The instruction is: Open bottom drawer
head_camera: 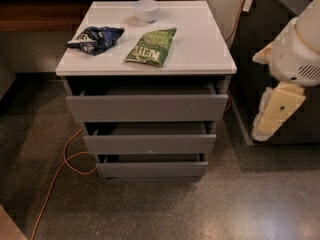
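The robot's arm (300,44) enters from the upper right corner of the view as a thick, white, rounded housing with a small vented grille on its lower side. It slants downward and to the left. Below that housing hangs the gripper (276,113), a pale cream, flattened piece with a small dark dot on its face, pointing down and slightly leftward at the right side of the view, about mid-height. It hangs free in the air, and a short cream tab juts leftward from the housing just above it.
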`<state>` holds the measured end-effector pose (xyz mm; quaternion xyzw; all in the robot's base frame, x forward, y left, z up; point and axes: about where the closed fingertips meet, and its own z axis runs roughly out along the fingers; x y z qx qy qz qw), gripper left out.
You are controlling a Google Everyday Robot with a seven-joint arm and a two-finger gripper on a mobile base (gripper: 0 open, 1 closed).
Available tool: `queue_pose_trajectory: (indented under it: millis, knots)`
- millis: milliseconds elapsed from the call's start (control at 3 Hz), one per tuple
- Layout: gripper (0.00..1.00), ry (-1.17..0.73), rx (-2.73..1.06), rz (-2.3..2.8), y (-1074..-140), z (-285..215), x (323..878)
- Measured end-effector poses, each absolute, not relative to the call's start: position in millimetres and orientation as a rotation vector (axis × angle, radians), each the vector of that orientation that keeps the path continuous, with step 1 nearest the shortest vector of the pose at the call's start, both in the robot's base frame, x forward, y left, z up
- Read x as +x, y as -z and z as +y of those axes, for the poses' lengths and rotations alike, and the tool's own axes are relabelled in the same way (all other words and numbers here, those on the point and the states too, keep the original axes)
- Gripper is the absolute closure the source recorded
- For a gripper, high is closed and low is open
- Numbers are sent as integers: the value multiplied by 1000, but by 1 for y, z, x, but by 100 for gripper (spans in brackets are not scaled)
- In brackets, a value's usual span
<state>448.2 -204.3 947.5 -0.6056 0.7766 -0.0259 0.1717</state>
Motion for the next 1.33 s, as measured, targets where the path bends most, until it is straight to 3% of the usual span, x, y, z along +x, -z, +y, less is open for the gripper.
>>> queue_pose_trajectory:
  millis: [1000, 1333]
  knots:
    - [0, -38, -1713, 2070, -833, -171, 502]
    - [0, -38, -1713, 2070, -833, -171, 502]
